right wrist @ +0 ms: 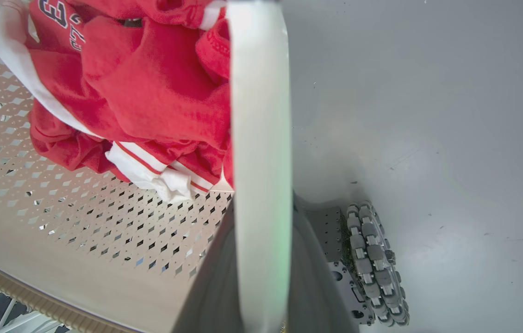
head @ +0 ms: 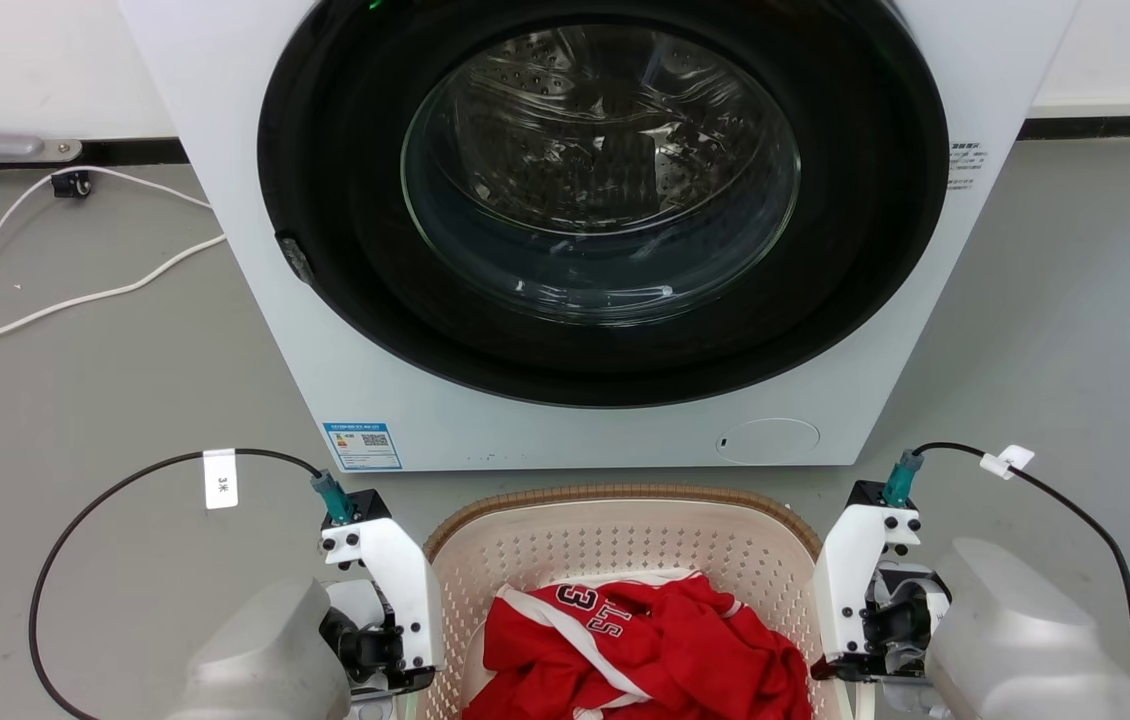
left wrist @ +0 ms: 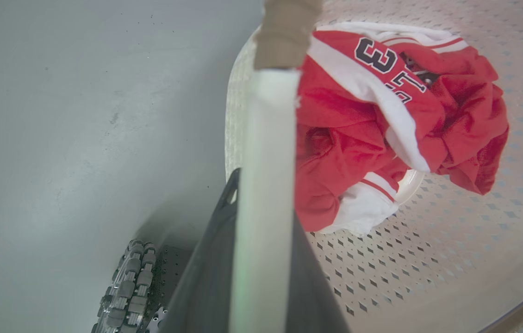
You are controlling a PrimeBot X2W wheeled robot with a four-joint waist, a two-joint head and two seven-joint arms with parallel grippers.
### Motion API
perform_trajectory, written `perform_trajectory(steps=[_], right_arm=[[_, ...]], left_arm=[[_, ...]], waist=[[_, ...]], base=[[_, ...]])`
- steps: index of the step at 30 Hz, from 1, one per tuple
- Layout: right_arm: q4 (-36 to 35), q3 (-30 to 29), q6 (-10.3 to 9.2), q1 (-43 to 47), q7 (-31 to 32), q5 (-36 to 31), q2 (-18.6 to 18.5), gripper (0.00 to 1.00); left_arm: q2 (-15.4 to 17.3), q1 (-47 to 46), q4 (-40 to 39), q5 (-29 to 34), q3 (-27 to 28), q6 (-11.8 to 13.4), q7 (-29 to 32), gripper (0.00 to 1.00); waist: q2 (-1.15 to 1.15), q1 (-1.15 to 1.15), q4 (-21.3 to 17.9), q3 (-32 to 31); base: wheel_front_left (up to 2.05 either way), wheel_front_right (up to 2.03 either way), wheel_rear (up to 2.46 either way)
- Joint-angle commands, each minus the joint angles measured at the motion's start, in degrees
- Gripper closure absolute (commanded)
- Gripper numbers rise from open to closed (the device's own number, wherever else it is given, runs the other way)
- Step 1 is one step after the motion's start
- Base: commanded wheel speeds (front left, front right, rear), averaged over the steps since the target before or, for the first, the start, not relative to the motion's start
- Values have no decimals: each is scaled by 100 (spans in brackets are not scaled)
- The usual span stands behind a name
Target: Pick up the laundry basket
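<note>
The cream perforated laundry basket (head: 615, 545) with a brown woven-look rim sits low in the head view, between my two arms and in front of the washer. My left gripper (left wrist: 261, 231) is shut on the basket's white loop handle (left wrist: 266, 152), with a dark finger (left wrist: 206, 282) on each side of it. My right gripper (right wrist: 261, 249) is shut the same way on the other white handle (right wrist: 259, 129). A crumpled red and white jersey (head: 635, 645) lies inside the basket. I cannot tell whether the basket touches the floor.
A white front-loading washer (head: 255, 260) with its round dark door shut stands just beyond the basket. White cables (head: 75, 300) trail over the grey floor at the left. My base wheels (left wrist: 127, 286) (right wrist: 375, 259) are close beside the basket's sides.
</note>
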Motion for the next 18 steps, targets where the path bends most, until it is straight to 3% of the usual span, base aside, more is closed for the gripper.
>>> perform_trajectory(steps=[1,18], right_arm=[[-120,-49,83,-16,21,69,310,100],[-119,-128,83,4,82,64,309,100]], left_arm=[[-329,-92,-149,-120,11,-92,-20,100],[-284,-188,-169,-189,-64,-92,-60,100]], waist=[[0,0,0,7],[0,0,9,70]], base=[[0,0,0],[0,0,0]])
